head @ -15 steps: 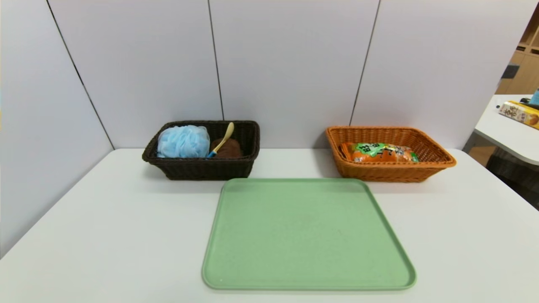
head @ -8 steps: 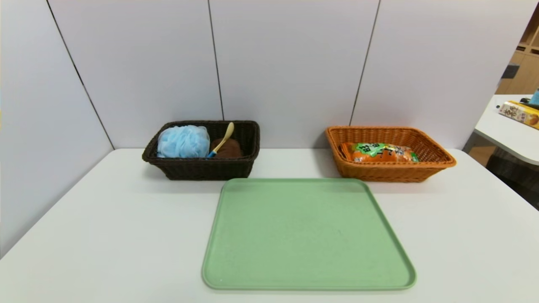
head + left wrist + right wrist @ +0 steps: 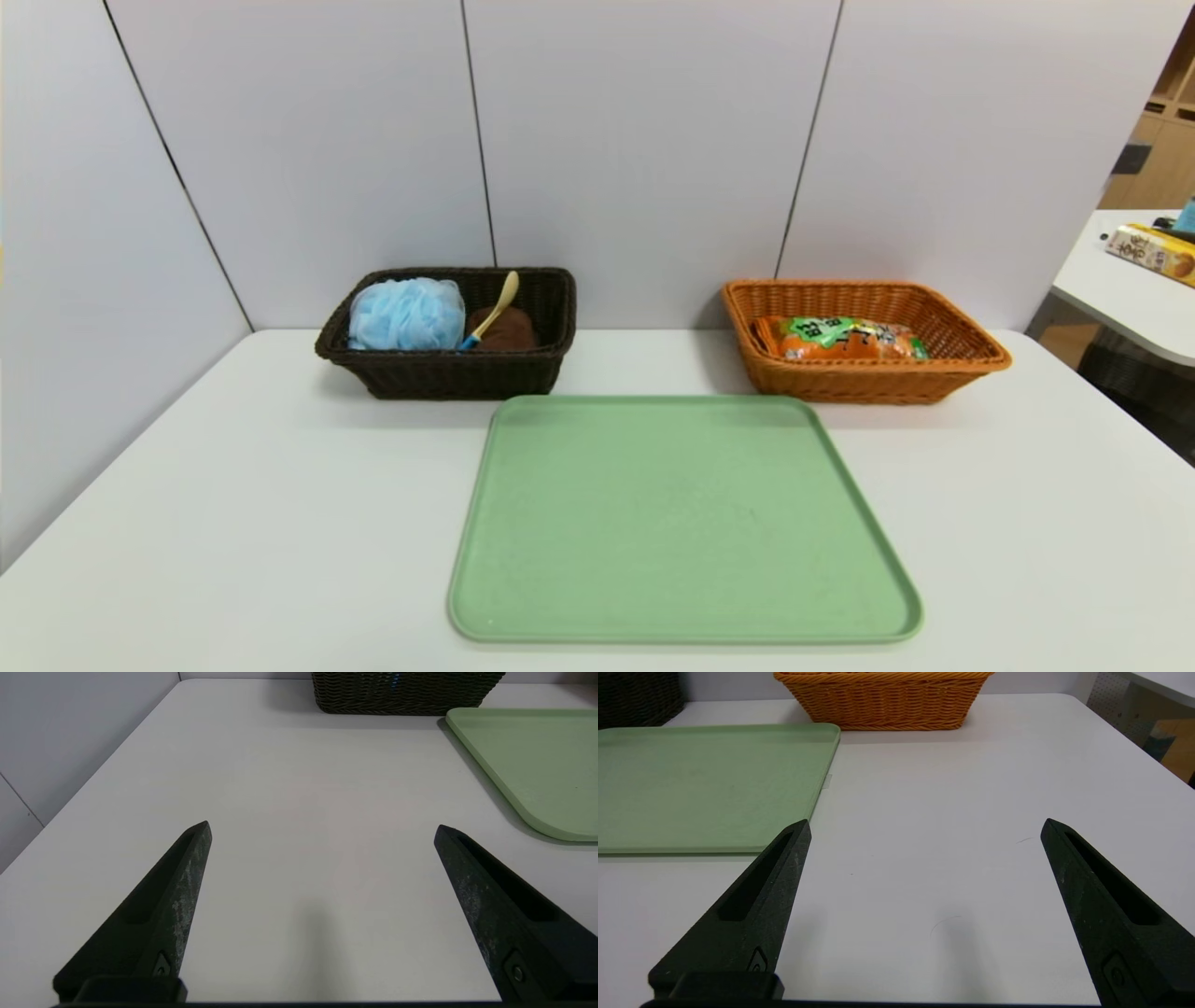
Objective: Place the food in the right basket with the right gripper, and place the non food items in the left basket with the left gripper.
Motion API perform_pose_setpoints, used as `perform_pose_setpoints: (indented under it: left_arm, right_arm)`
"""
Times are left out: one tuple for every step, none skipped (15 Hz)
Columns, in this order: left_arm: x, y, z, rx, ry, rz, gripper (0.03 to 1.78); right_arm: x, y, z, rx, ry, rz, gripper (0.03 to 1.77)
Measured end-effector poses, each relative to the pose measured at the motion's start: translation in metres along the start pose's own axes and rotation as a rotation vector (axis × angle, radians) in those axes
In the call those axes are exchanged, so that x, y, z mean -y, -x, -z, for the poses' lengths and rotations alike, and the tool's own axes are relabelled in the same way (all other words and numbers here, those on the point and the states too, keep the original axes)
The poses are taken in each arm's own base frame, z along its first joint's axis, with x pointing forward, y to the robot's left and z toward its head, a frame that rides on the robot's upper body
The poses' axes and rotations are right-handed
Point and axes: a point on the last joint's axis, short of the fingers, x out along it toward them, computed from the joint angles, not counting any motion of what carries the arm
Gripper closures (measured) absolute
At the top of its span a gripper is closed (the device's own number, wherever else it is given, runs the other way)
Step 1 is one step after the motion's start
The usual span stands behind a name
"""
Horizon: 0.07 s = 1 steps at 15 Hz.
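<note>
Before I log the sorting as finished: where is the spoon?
Head view, left side: the spoon leans in the dark brown basket, between the blue pouf and brown towel.

Light: bright and even, soft, with no hard sunbeams.
Shadows: a soft dark patch lies on the white table [image 3: 233, 523] in front of the dark basket [image 3: 448, 373] and the orange basket [image 3: 868, 383]. A thin shadow runs along the green tray [image 3: 681, 597] edge.
Wrist views: a faint grey smudge of shadow sits on the table between the black fingers [image 3: 173, 896].
Glare: none; the table only shines a little.
Sharpness: the baskets and tray look clear.
Edges: the wall lines lean outward in the head view.
</note>
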Motion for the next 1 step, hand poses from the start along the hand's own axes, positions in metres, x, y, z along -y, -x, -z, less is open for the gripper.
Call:
perform_pose_setpoints:
  left_arm:
    - [0.0000,0.0000,0.0000,0.000,0.000,0.000,0.12]
  right_arm:
    - [0.0000,0.0000,0.0000,0.000,0.000,0.000,0.10]
